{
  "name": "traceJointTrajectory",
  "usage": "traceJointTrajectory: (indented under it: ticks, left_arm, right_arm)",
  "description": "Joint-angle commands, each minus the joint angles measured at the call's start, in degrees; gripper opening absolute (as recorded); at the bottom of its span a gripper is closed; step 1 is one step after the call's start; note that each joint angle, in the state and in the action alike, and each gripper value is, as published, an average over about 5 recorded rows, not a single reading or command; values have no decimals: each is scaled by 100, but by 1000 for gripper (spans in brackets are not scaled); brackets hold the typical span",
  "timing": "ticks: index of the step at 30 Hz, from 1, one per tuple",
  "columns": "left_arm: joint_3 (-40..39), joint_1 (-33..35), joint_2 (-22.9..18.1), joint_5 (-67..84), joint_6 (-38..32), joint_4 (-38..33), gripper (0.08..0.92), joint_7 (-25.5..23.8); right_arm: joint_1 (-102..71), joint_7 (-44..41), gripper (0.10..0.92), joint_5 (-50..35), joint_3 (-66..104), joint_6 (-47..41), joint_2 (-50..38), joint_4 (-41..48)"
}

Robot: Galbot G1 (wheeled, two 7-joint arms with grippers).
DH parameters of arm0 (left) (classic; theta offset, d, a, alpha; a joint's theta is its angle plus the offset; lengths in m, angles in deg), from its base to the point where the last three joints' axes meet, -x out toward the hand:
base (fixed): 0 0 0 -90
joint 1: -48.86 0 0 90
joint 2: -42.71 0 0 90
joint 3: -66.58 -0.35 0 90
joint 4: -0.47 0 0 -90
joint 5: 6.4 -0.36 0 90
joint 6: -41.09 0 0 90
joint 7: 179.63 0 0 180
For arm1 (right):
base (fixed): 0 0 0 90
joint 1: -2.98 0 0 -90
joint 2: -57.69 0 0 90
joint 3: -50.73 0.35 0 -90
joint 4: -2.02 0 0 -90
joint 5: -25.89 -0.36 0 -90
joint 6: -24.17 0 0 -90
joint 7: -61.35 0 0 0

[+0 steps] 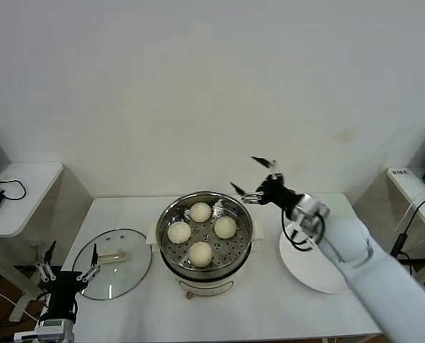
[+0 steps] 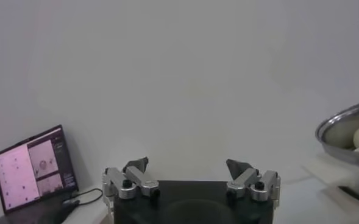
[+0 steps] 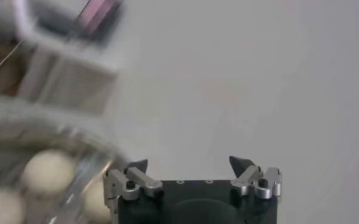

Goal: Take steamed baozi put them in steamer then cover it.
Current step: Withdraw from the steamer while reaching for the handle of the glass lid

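my right hand [image 1: 254, 177] hangs in the air just past the steamer's far right rim, fingers spread wide with nothing between them; in its own wrist view the hand [image 3: 191, 167] is just as empty, with buns showing in the pot beside it. my left hand [image 1: 68, 267] hangs well above the near left corner of the worktop [image 1: 269, 307], spread fully too and holding nothing, right at the near edge of the cover [image 1: 113, 261]. the steamer [image 1: 206, 232] stands in the middle of the worktop, and all four steamed baozi [image 1: 201, 211] lie inside it on the perforated tray, spaced in a rough diamond. the cover, clear glass with its cream handle up, lies flat on the worktop just left of the pot. a white plate [image 1: 308, 268] lies to the right of the steamer, partly under my right arm.
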Motion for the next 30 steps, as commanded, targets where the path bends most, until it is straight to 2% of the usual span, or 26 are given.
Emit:
traceJointTrajectory:
  ticks: [1, 9, 13, 22, 30]
  left_arm:
    - [46, -198, 211, -2331, -145, 764, 823, 17]
    - [155, -208, 684, -5963, -693, 1635, 823, 152]
    - [-20, -424, 834, -6878, -721, 2170, 823, 251]
    - [-449, -966, 1019, -7259, -532, 2751, 823, -189]
    - [-538, -1661, 1157, -6939, -534, 3160, 823, -301]
  right_arm:
    - [-3706, 213, 823, -2, 3769, 1729, 2315, -382]
    - [-4075, 279, 823, -330, 4146, 1337, 2541, -705]
    - [-4195, 290, 823, -282, 4172, 1318, 2658, -777]
    - [-4410, 305, 823, -310, 4353, 1363, 2914, -987]
    - [-4469, 298, 823, -132, 4320, 1416, 3173, -1047]
